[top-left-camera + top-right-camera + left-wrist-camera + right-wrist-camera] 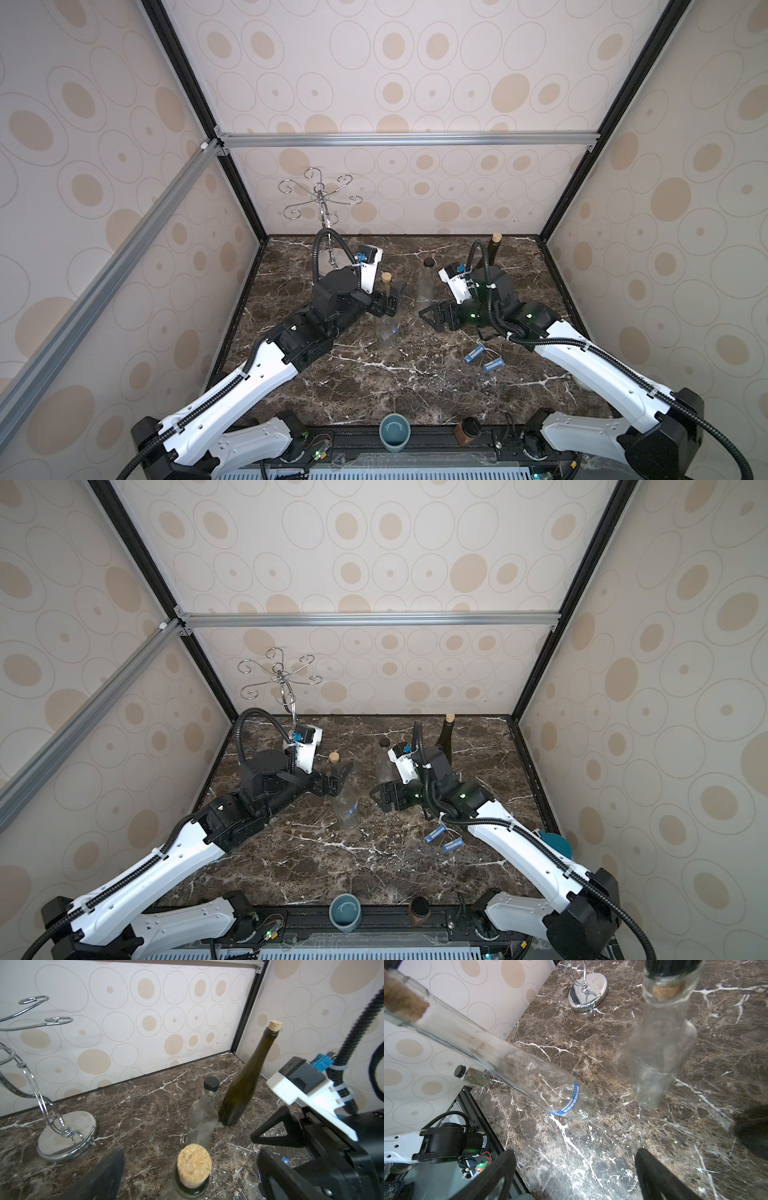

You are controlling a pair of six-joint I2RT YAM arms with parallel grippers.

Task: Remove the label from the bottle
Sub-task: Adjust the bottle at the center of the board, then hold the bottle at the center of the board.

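Observation:
The bottle (386, 328) is clear glass with a cork (194, 1164), and it stands upright near the middle of the marble table (374, 395). A blue label (569, 1101) wraps its lower body and also shows in a top view (354, 808). My left gripper (392, 296) is open, its fingers on either side of the bottle's neck with gaps showing; in the left wrist view (191, 1159) the cork sits between them. My right gripper (430, 318) is open to the right of the bottle. In the right wrist view (575, 1159) only bare marble lies between its fingers.
A small clear bottle (426, 286) with a black cap stands between the grippers. Behind are a dark green corked bottle (492, 253) and a chrome hook stand (320, 199). Two blue label scraps (473, 353) lie under the right arm. Two cups (394, 430) stand at the front edge.

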